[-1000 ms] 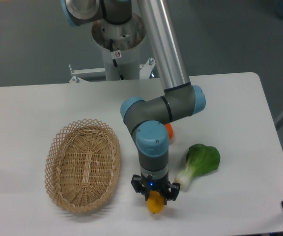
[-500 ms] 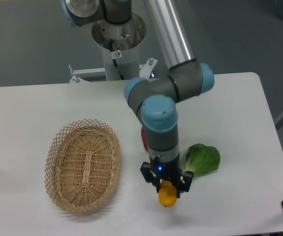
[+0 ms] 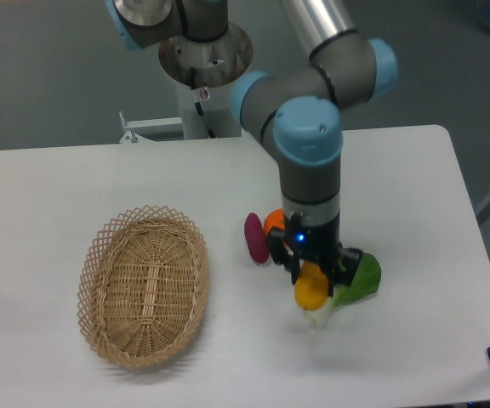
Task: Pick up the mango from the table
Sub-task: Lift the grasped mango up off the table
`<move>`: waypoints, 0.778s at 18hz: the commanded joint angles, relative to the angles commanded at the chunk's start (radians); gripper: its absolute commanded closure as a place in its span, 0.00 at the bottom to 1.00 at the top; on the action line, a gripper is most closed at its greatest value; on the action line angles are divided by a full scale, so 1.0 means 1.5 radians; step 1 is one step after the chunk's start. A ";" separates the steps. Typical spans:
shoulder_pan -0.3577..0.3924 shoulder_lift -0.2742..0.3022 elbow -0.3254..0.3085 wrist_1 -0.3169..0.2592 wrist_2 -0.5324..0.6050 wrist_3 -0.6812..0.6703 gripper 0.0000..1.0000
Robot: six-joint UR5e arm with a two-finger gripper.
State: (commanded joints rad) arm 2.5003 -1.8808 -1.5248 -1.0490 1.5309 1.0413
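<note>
The mango [image 3: 310, 286], yellow shading to orange, hangs between the black fingers of my gripper [image 3: 315, 280], which is shut on it. It is lifted off the white table [image 3: 75, 178] and sits in front of the bok choy. Only the lower part of the fruit shows below the jaws. The arm's grey and blue wrist [image 3: 310, 144] stands straight above it.
A woven wicker basket [image 3: 145, 283] lies at the left. A purple sweet potato [image 3: 254, 238] and a round orange fruit [image 3: 273, 223] sit just left of the gripper. A green bok choy [image 3: 357, 280] lies directly behind and under the held fruit.
The arm has risen and swung right and back with the mango in its grip, from near the front edge to over the bok choy. The sweet potato and orange fruit have come into sight.
</note>
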 joint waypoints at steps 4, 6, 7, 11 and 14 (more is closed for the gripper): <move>0.026 0.015 0.001 -0.037 0.000 0.053 0.49; 0.031 0.015 0.003 -0.037 0.000 0.064 0.49; 0.035 0.015 0.005 -0.037 0.000 0.065 0.49; 0.047 0.015 0.005 -0.037 -0.001 0.086 0.48; 0.054 0.015 0.004 -0.037 -0.001 0.091 0.48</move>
State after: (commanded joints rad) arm 2.5817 -1.8577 -1.5186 -1.1045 1.5294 1.1781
